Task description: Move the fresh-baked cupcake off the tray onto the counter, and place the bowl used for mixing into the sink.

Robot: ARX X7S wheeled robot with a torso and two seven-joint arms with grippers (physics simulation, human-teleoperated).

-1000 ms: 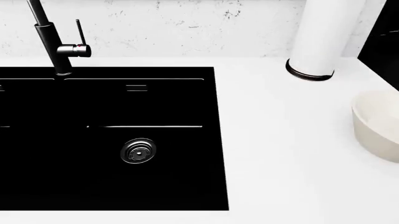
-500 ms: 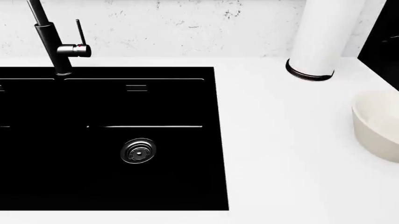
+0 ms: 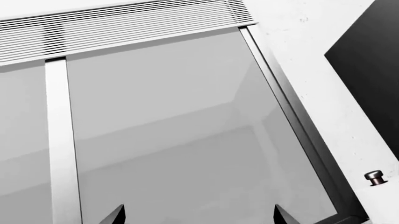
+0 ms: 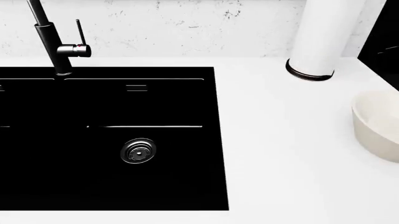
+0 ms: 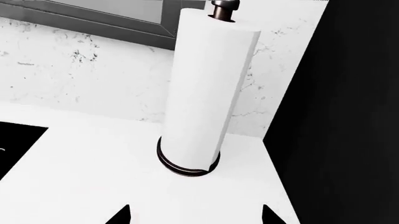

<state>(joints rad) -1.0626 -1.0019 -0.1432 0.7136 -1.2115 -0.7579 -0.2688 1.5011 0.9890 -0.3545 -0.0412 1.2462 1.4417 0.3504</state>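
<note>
- The right gripper (image 5: 194, 215) shows only two dark fingertips, spread wide apart with nothing between them.
- Just past those tips stands a tall white cylinder (image 5: 203, 93), upright on its dark base ring on the counter (image 5: 87, 158).
- The head view alone shows the bowl (image 4: 379, 125), mouth up, sitting on the counter. Nothing can be seen in it.
- The black sink (image 4: 106, 140) is well apart from the bowl. Only its drain (image 4: 138, 150) shows inside.
- The left gripper (image 3: 198, 217) also has wide-spread tips. It faces a window (image 3: 174, 130).

A white marbled wall (image 4: 187, 28) stands behind; a grey-paned window (image 3: 174, 130) sits under slatted blinds (image 3: 124, 28); a dark panel (image 5: 337, 116) flanks it.
</note>
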